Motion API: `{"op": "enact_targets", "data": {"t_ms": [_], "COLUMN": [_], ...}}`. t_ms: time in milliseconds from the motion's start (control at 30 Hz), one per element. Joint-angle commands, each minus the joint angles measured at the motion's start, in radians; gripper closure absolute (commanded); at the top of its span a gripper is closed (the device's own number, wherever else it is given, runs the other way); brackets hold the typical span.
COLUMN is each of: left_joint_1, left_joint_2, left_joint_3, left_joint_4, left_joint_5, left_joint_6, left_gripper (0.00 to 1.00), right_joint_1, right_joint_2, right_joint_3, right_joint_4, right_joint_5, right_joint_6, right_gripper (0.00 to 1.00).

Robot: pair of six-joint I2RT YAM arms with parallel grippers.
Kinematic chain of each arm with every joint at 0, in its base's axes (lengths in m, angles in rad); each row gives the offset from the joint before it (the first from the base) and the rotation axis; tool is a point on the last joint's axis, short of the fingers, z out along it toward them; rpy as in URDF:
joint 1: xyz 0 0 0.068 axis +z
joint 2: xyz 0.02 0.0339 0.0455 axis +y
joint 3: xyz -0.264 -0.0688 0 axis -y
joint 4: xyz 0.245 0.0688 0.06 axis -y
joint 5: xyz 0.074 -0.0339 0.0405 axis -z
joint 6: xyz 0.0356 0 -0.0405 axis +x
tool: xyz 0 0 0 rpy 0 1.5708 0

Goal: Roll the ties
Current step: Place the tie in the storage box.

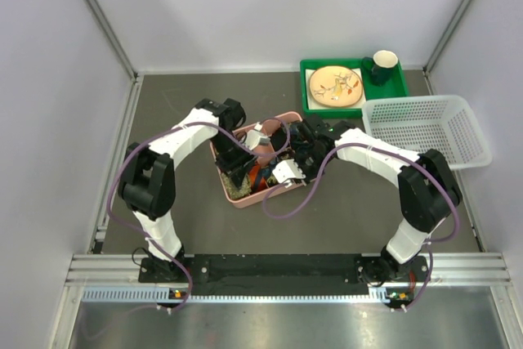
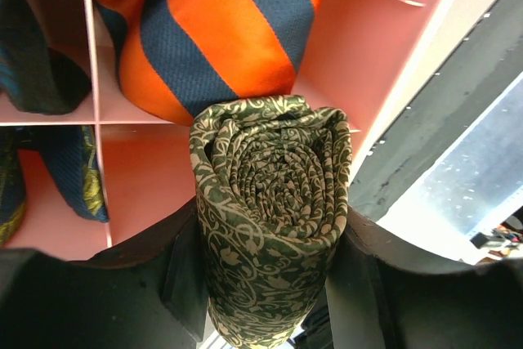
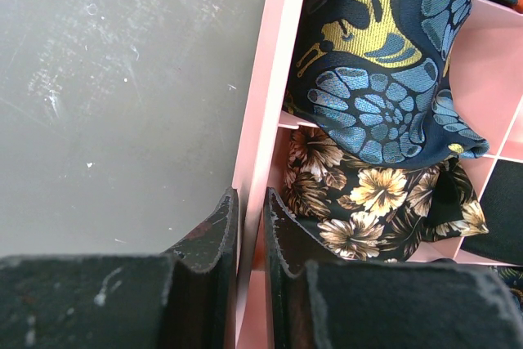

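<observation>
My left gripper (image 2: pixel 270 233) is shut on a rolled olive-green tie (image 2: pixel 274 177) with a tan scroll pattern. It holds the roll on end over a compartment of the pink divided box (image 2: pixel 384 63). An orange and navy striped rolled tie (image 2: pixel 212 30) fills the compartment beyond. My right gripper (image 3: pixel 252 210) is shut on the box's outer wall (image 3: pixel 270 96), one finger inside and one outside. Next to it lie a navy tie with blue and gold paisley (image 3: pixel 384 79) and a dark floral tie (image 3: pixel 384 202). From above, both grippers (image 1: pixel 241 171) (image 1: pixel 292 171) meet over the box (image 1: pixel 237 199).
A green tray (image 1: pixel 309 105) with a patterned plate (image 1: pixel 335 86) and a dark green cup (image 1: pixel 382 64) stands at the back right. A white mesh basket (image 1: pixel 426 130) sits beside the right arm. Grey walls close the sides and back.
</observation>
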Motion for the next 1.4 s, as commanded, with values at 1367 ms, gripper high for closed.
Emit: {"op": "enact_targets", "data": {"t_ms": [1367], "left_joint_1": [-0.118], "left_joint_2": [-0.236], "left_joint_3": [-0.366], "left_joint_4": [0.494], "left_joint_5": [-0.330], "left_joint_6": [-0.060], "left_gripper": [0.68], "right_joint_1": [0.017], "right_joint_2": [0.006], "right_joint_3": [0.025], "right_joint_4": [-0.094], "right_joint_5": [-0.074], "right_joint_6": [-0.012], "right_gripper": [1.00]}}
